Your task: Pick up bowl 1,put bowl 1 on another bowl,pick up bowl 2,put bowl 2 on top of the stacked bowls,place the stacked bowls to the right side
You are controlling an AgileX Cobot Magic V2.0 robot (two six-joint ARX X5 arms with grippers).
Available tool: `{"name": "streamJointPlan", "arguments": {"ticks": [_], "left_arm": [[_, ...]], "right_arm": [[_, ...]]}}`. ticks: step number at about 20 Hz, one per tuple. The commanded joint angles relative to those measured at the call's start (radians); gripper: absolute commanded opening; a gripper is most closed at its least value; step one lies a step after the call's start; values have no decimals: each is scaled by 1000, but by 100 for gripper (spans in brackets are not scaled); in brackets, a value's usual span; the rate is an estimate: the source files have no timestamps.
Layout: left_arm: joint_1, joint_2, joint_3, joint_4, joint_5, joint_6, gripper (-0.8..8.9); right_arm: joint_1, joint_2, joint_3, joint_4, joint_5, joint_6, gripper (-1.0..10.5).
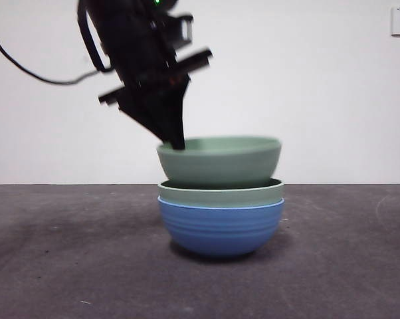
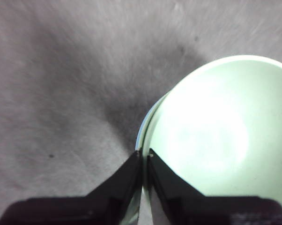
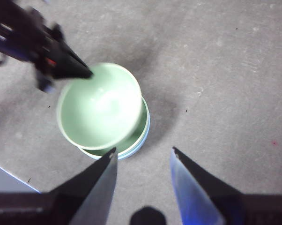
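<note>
The dark grey table (image 1: 54, 266) carries the stack near its middle: the blue ridged bowl (image 1: 221, 229) sits at the bottom with one pale green bowl (image 1: 221, 194) nested in it, only that bowl's rim band showing above the blue rim, so the first stacking step looks done. The second pale green bowl (image 1: 220, 161) is above them, held by its rim and tilted a little, its base just inside the nested bowl but apparently not yet settled (whether it already touches the bowl below cannot be told from the front view). The left gripper (image 1: 178, 141) comes down from the upper left of the front view, its jaws clamped together on that bowl's rim, one inside the wall and one outside, as the left wrist view shows. The right gripper (image 3: 143, 157) hangs above the table beside the stack, jaws apart and holding nothing. Judged from this, what remains is seating the top bowl and letting go. Much is hidden: the lower green bowl's body is inside the blue one, the left wrist view cuts off most of the held bowl and washes its interior to white, and the left arm is blurred in two views.
</note>
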Motion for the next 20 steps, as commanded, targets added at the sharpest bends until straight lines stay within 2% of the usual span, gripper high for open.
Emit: {"name": "streamJointPlan", "arguments": {"ticks": [1, 9, 13, 18, 20], "left_arm": [[-8, 35, -3, 16, 2, 1, -8], [-15, 71, -4, -8, 8, 4, 9], [-17, 71, -3, 0, 9, 1, 215], [-17, 47, -2, -15, 9, 1, 232], [-17, 26, 3, -24, 8, 1, 290]], "right_arm": [[0, -2, -4, -5, 3, 13, 190], [0, -2, -4, -8, 3, 13, 190], [0, -2, -4, -8, 3, 13, 190], [0, 1, -4, -13, 2, 32, 199], [0, 5, -4, -16, 2, 33, 202]]}}
